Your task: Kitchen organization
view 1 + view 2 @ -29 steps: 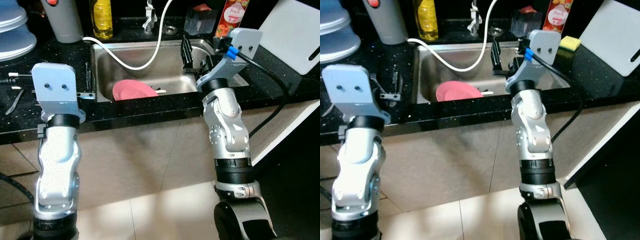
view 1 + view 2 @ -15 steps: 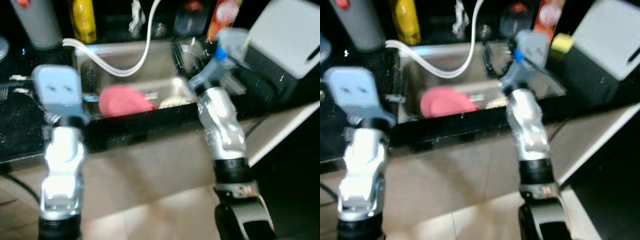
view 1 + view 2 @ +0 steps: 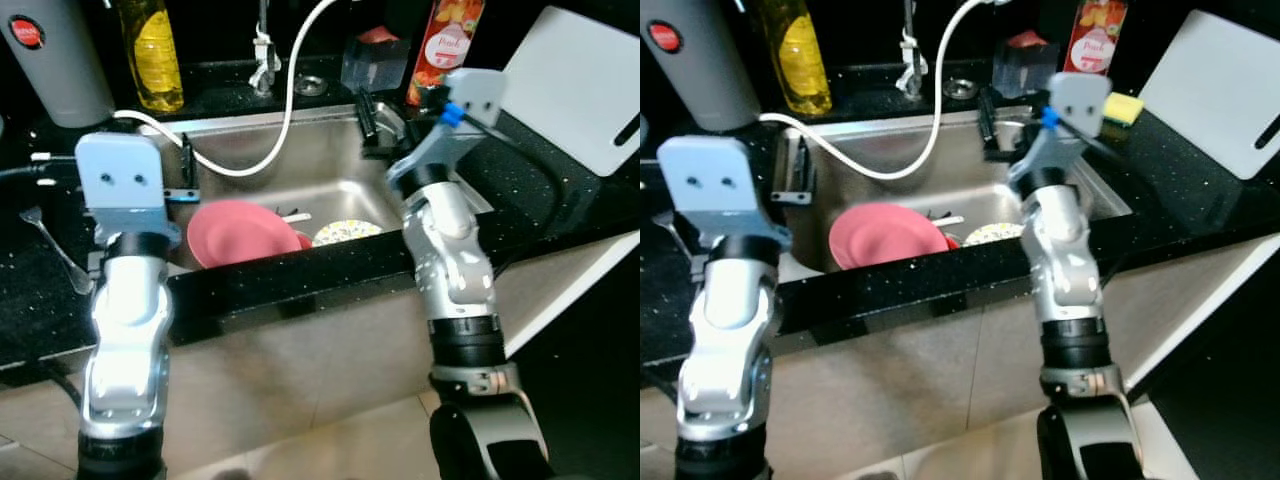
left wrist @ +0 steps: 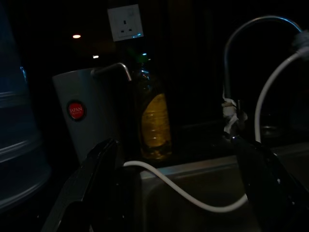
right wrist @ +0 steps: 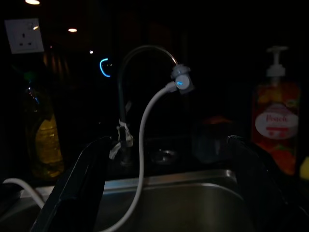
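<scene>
Currently both grippers are raised over the steel sink (image 3: 330, 150), and each holds nothing. The right gripper (image 3: 372, 122) hangs above the sink's right half with its two black fingers spread apart (the right wrist view shows a wide gap between them). The left gripper (image 3: 790, 168) sits at the sink's left rim, fingers likewise spread in the left wrist view.

Task items in the basin, counted: one pink plate (image 3: 243, 232), lying below and between the two grippers, nearer the left one; one small patterned dish (image 3: 347, 231) just beside the plate, below the right gripper and toward the robot. Neither gripper touches either item.

Other items: one white hose (image 3: 285, 120) runs from the tap (image 5: 140, 63) across the basin, passing between the grippers. Beyond the left gripper stand one yellow bottle (image 3: 148, 55) and one grey jug (image 3: 58, 62). Beyond the right gripper stands one red pump bottle (image 3: 443, 40); to its right, one white cutting board (image 3: 580, 85). One fork (image 3: 58, 250) lies on the black counter (image 3: 40, 300), outboard of the left gripper.
</scene>
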